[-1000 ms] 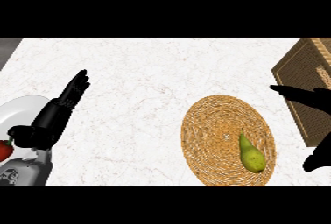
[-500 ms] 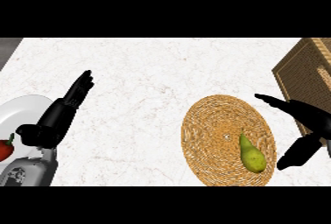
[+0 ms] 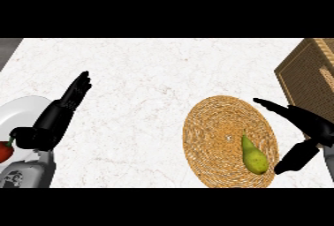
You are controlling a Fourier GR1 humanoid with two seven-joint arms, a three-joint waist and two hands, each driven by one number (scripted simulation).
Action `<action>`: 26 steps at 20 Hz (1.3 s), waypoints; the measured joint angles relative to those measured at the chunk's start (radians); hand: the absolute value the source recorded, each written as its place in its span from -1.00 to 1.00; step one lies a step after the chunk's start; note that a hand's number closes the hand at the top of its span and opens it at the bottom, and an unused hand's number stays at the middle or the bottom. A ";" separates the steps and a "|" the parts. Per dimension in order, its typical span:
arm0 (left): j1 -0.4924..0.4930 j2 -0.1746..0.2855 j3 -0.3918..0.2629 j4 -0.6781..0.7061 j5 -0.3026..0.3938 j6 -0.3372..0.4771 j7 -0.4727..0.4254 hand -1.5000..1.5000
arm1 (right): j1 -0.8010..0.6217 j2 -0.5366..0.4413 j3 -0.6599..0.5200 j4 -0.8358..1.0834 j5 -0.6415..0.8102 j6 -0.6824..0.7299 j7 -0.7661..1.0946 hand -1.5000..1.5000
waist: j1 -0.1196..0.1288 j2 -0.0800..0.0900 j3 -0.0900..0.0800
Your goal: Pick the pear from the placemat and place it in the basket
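The right hand [image 3: 310, 127] has closed in on the right edge of the placemat [image 3: 212, 128], fingers [image 3: 272, 106] spread wide beside the pear [image 3: 253, 156] lying there, so a grasp seems next

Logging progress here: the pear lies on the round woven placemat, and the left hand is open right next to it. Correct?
Not quite. The hand open beside the pear on the placemat is the right hand, not the left. The head view shows the left hand far off, by the white plate.

White plate [image 3: 20, 110], red item [image 3: 4, 151], marble counter [image 3: 163, 70]
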 measured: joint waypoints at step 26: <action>-0.006 -0.076 0.063 -0.003 -0.081 -0.060 0.011 0.00 | 0.028 0.146 0.056 0.009 0.276 0.032 0.006 -1.00 | 0.001 0.000 0.000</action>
